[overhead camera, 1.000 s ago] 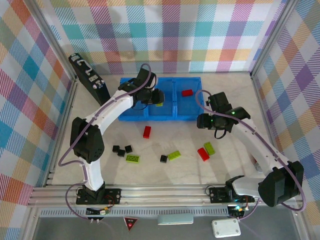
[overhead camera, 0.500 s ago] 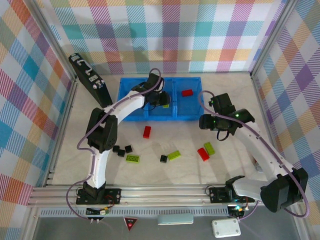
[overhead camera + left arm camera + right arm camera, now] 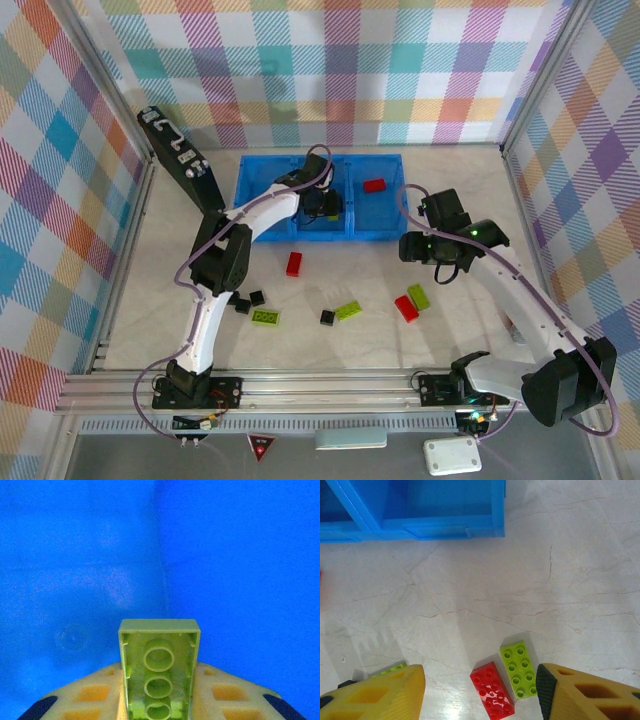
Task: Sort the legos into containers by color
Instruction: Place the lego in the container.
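Note:
My left gripper (image 3: 322,207) reaches into the middle compartment of the blue bin (image 3: 262,228). In the left wrist view it (image 3: 159,685) is shut on a lime green lego (image 3: 159,645), underside towards the camera, with the blue floor close behind. One red lego (image 3: 375,185) lies in the right compartment. My right gripper (image 3: 432,250) hovers open over the table. Between and below its fingers lie a red lego (image 3: 492,690) and a green lego (image 3: 520,669), side by side and untouched.
Loose on the table are a red brick (image 3: 294,263), three black bricks (image 3: 243,300), a green brick (image 3: 266,317), another black one (image 3: 327,317) and a green one (image 3: 348,310). A black panel (image 3: 180,160) leans at the back left. Checked walls close in the table.
My left arm has stretched further forward and right, carrying the green lego deeper over the middle compartment. The right arm has hardly moved.

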You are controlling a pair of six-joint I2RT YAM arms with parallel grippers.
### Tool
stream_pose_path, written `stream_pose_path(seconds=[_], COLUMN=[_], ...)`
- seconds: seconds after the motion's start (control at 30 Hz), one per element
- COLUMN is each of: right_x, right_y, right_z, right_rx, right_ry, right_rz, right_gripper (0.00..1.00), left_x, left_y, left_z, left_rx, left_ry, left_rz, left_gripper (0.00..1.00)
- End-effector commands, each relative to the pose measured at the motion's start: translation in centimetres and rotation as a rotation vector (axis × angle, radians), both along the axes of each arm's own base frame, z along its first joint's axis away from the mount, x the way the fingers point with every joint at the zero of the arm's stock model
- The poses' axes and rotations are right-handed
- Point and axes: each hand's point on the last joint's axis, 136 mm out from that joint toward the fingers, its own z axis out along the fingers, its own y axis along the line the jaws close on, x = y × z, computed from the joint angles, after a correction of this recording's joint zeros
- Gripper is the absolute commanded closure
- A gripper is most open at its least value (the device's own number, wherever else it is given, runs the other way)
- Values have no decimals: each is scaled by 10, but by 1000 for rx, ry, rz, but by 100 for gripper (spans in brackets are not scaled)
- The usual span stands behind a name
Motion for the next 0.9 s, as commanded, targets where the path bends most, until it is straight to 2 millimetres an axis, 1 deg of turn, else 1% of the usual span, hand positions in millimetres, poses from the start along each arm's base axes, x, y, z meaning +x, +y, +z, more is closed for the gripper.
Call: stream_pose_path(seconds=[0.0, 0.1, 0.27, 0.47, 0.67, 0.87], right_x=[-5, -5, -7, -8, -9, -9], right_y=[-4, -4, -5, -7, -9, -8], right_z=[0, -1, -3, -1, 5, 6], right_rx=[-5, -3, -6, -18, -23, -15], right_ry=[6, 10, 16, 12, 1, -2], right_rz=[-10, -13, -15, -19, -18, -20], right_gripper=[38, 38, 38, 38, 38, 38], left_x=[16, 21, 29, 32, 31, 31], left_y=[-2, 0, 0, 0, 1, -1], left_z=[2, -4, -7, -9, -7, 2], left_rx=[32, 56, 75, 74, 66, 46], left_ry=[-68, -84, -102, -101, -95, -104], left_rz=[-4, 2, 4, 7, 11, 6], left_gripper=[70, 68, 67, 64, 59, 55])
